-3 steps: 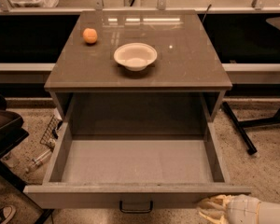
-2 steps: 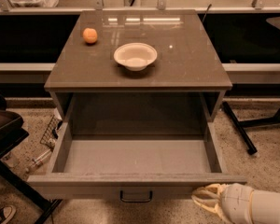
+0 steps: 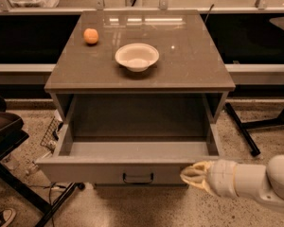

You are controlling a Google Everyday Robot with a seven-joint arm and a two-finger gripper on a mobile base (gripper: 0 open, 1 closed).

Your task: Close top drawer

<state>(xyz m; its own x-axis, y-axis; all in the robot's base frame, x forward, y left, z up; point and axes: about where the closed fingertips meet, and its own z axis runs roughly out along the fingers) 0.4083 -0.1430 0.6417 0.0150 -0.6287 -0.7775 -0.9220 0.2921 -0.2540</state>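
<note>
The top drawer (image 3: 109,171) of the grey-brown cabinet stands partly open, its grey interior showing as a narrow strip behind the flat front panel. A small dark loop handle (image 3: 137,178) sits at the centre of the panel. My gripper (image 3: 191,174) comes in from the lower right on a white arm and its pale tip touches the right end of the drawer front.
A white bowl (image 3: 137,56) and an orange fruit (image 3: 90,36) sit on the cabinet top (image 3: 189,65). A dark chair or cart (image 3: 4,136) stands at the left, a black stand leg (image 3: 241,129) at the right. A shoe (image 3: 0,217) shows at the bottom left.
The drawer has slid back into the cabinet, so less of its interior shows. My gripper has moved forward with the drawer front, staying against its right end.
</note>
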